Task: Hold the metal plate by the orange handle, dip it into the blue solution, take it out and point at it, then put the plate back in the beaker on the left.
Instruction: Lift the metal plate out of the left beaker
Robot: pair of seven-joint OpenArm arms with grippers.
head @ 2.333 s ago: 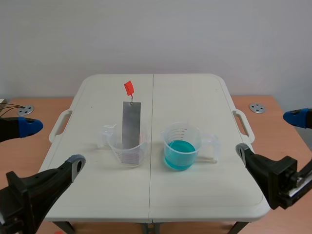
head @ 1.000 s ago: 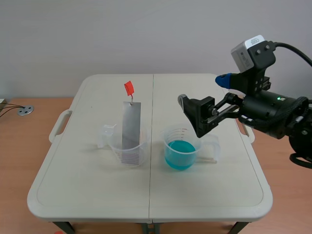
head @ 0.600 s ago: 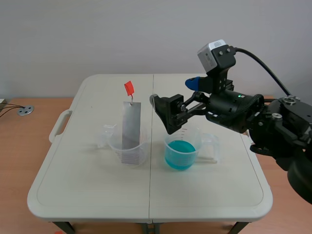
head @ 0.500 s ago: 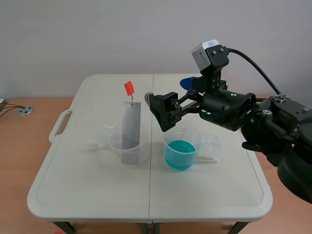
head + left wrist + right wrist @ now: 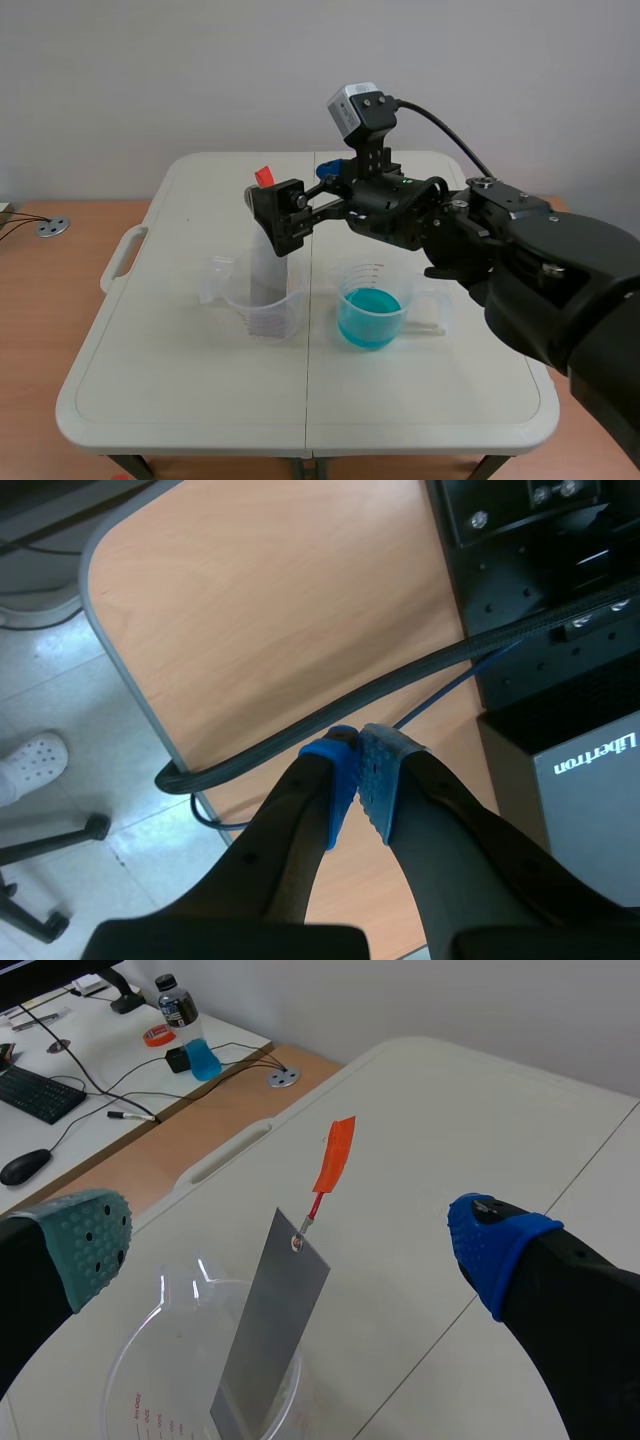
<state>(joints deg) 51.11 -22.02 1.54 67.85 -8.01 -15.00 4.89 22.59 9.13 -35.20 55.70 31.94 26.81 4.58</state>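
**A:** Right gripper (image 5: 290, 1240), how do the jaws stand?

**B:** Spread wide, with nothing in them. In its wrist view we log the grey-green pad on one side and the blue pad on the other. The small orange tab handle (image 5: 335, 1155) is ahead of the fingertips, roughly midway between them. Bare white folding table (image 5: 480, 1120) shows on either side of it, so there is no contact.

**A:** And the long grey metal plate (image 5: 270, 1330)?

**B:** It is between the fingers and lower down, leaning in the clear plastic beaker with red graduations (image 5: 160, 1400). The plate's foot and the beaker's base are cut off there, so we cannot say how the plate rests inside.

**A:** Does the scene view add anything?

**B:** Partly. The nearer finger covers the plate's upper stretch. Only the handle's top shows above that finger, and the plate's lower part shows beneath it. We cannot judge depth between finger and plate from this angle. The clear beaker of blue solution (image 5: 370, 315) stands back from the fingertips, under the forearm and apart from the plate's beaker. The right wrist view does not show it.

**A:** Left gripper (image 5: 358, 765)?

**B:** The pads are pressed together with nothing between them. It is outside the scene view. A thick black cable (image 5: 330, 710) crosses a wooden surface (image 5: 250, 600) just beyond its fingertips. A black box (image 5: 560, 680) beside them is cut off.
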